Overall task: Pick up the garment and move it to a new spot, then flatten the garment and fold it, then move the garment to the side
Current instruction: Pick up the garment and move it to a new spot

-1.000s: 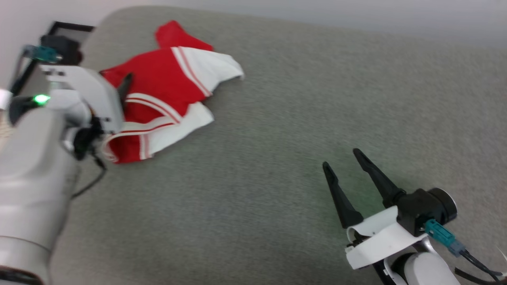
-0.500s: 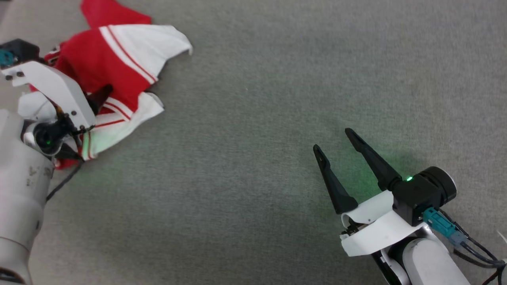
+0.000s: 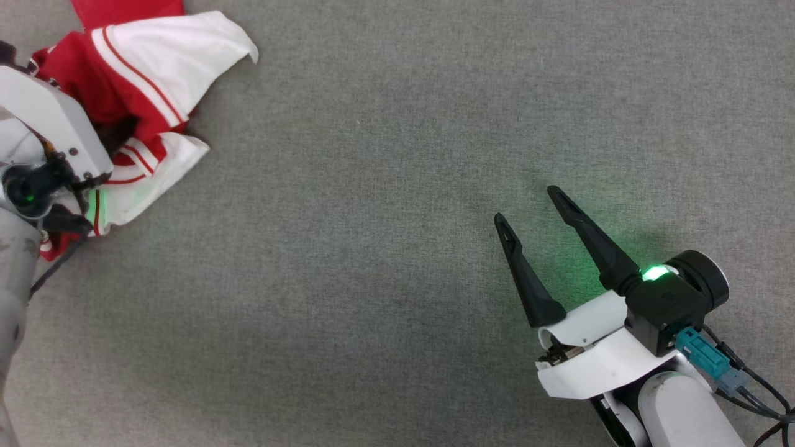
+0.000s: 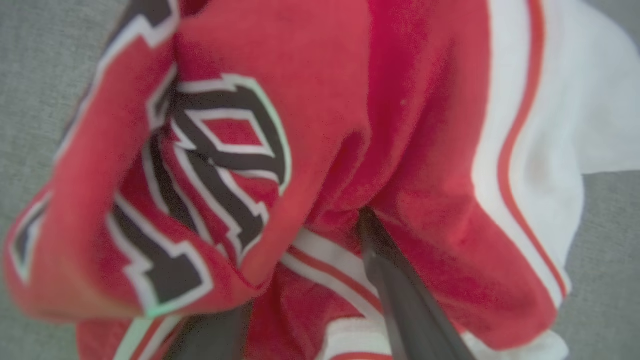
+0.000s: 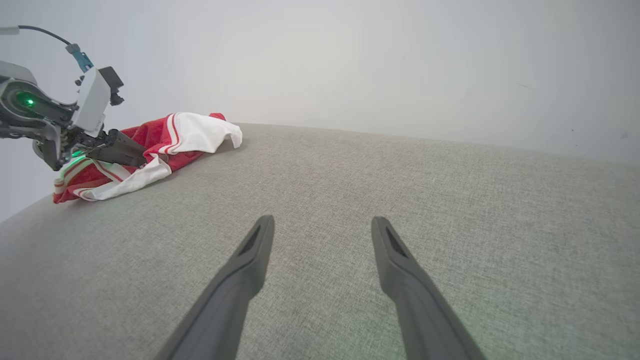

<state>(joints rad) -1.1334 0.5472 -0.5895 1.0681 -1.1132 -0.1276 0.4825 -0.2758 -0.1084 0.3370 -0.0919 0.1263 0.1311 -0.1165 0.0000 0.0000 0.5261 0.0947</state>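
Note:
The garment, a red jersey with white sleeves and striped trim, lies crumpled at the far left of the grey surface. Its black, white-outlined lettering faces the left wrist view, on the garment. My left gripper is pushed into its folds. Its jaws stand apart around a red fold, with one finger lying on the cloth and the other half hidden under it. From the right wrist view the garment lies far off, with the left gripper in it. My right gripper hovers open over bare surface, holding nothing.
The grey woven surface stretches wide between the two arms. A pale wall rises behind its far edge. The right arm's cables hang at the lower right corner.
The head camera has tilted down, so the whole picture shifted up and left. The left gripper has sunk deeper into the garment's folds. The right gripper has moved a little and come lower and stayed open.

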